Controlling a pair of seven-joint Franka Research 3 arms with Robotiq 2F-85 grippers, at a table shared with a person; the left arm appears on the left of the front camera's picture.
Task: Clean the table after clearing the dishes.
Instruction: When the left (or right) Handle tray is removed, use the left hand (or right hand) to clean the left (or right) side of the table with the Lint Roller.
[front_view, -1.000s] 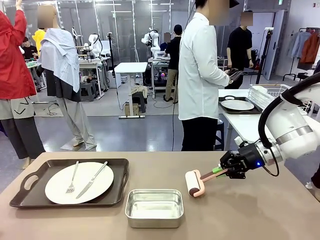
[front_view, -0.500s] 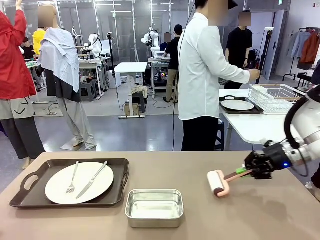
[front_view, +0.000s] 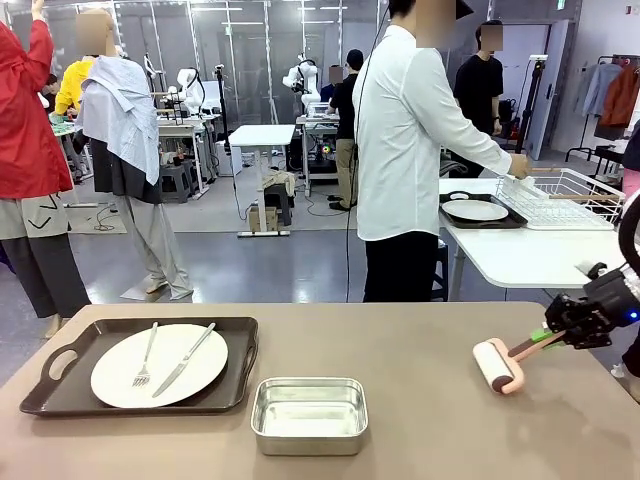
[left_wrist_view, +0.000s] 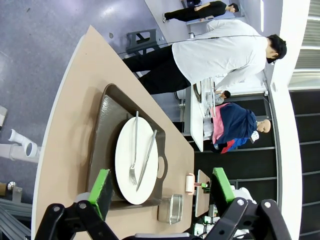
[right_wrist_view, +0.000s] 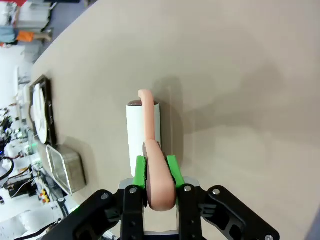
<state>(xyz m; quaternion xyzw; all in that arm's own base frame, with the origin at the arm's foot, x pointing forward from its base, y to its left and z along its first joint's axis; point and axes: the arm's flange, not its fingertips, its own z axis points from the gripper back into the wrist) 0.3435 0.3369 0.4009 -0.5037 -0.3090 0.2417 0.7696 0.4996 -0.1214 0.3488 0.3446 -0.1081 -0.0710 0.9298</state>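
The taupe table (front_view: 400, 350) carries a dark tray (front_view: 60, 385) at its left, holding a white plate (front_view: 120, 385) with a fork (front_view: 145, 358) and a knife (front_view: 185, 360). Another plate (front_view: 474, 210) lies on a tray on the white table behind. My right gripper (front_view: 545, 337) is shut on the pink handle of a lint roller (front_view: 497, 365), whose white roll rests on the tabletop near the right edge. In the right wrist view, that gripper (right_wrist_view: 156, 172) clamps the roller (right_wrist_view: 142, 130) handle between green pads. My left gripper (left_wrist_view: 162, 187) hangs open off to the side of the tray.
A steel pan (front_view: 308, 415) sits at the front middle of the table, right of the tray. A person in a white shirt (front_view: 400, 150) stands beyond the far edge, hand at a wire rack (front_view: 560, 195) on the white table.
My right gripper has drawn the roller to the right across the table, from near the middle to near the right edge. The person has reached toward the wire rack.
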